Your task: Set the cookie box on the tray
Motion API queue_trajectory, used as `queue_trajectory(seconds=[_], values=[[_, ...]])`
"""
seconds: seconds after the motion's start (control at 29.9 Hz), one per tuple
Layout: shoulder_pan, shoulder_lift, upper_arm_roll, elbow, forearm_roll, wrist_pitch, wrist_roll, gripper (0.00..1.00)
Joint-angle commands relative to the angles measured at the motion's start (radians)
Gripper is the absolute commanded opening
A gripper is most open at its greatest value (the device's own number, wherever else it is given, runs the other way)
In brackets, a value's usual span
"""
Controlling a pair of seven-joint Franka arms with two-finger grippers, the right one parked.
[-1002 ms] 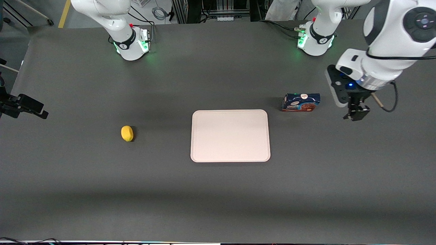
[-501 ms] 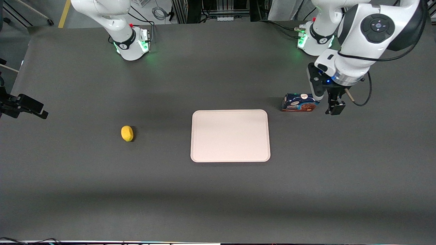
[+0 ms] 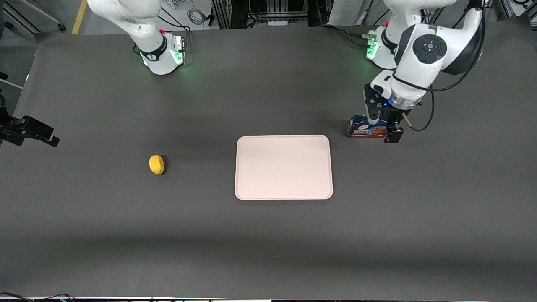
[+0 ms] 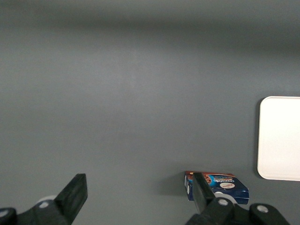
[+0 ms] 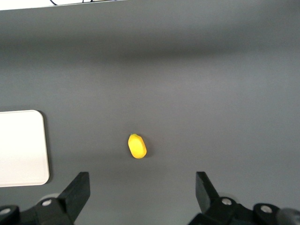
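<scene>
A dark grey counter (image 3: 268,235) seen from above. The cookie box (image 3: 366,128), a small navy carton, lies flat on the counter just beside one corner of the tray (image 3: 283,167), farther from the front camera than the tray and toward the working arm's end. The two look apart, though the gap is narrow. The pale tray carries nothing. The left arm's tool (image 3: 384,126) hangs over the end of the cookie box, fingers spread wide and gripping nothing; how high it sits is hard to judge. A small yellow lemon-like object (image 3: 156,164) rests toward the parked arm's end.
</scene>
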Motion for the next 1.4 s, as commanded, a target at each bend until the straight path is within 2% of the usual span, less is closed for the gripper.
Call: queue_trajectory(seconds=[0.0,0.07,0.13,0.4,0.5,0.63,0.97,1.37], values=[[0.013,-0.012,-0.005,-0.027,-0.003,0.025,0.01,0.43],[0.018,-0.012,-0.005,-0.026,-0.003,0.022,0.012,0.3],[0.02,-0.012,-0.005,-0.026,-0.003,0.021,0.01,0.25],[0.032,-0.009,-0.003,-0.004,-0.004,0.019,0.007,0.22],[0.033,-0.003,0.006,0.019,-0.004,0.012,0.005,0.17],[0.041,0.006,0.018,0.066,-0.006,-0.033,0.004,0.18],[0.04,0.001,0.041,0.307,-0.006,-0.387,0.004,0.18],[0.041,-0.003,0.043,0.566,-0.003,-0.686,0.013,0.19]])
